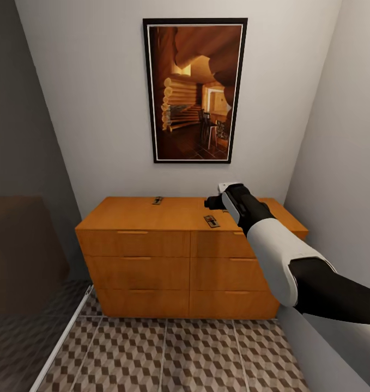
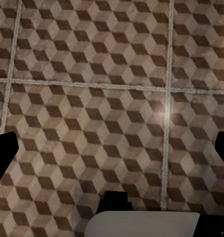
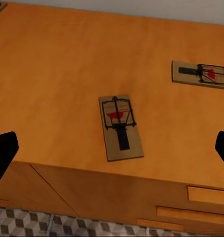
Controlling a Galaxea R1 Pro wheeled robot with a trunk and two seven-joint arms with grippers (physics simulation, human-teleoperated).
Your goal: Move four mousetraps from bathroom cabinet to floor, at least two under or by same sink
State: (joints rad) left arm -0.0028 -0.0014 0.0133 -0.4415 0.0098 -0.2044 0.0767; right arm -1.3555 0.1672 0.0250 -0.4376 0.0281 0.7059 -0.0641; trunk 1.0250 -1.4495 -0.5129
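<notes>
Hovering wide open and empty over the cabinet (image 1: pixel 187 256), right fingers (image 3: pixel 112 148) frame a mousetrap (image 3: pixel 120 127); left fingers (image 2: pixel 112 148) spread over bathroom floor (image 2: pixel 92 98).

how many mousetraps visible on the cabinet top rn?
3 distinct. One near the back edge, one near the front edge just ahead of the right gripper, and one farther along the cabinet top. A fourth may sit behind the right arm.

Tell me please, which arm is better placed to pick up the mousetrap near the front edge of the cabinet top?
The right. Its gripper hovers open above the cabinet, with the mousetrap between its fingertips in the wrist view. The left gripper faces the bathroom floor.
</notes>
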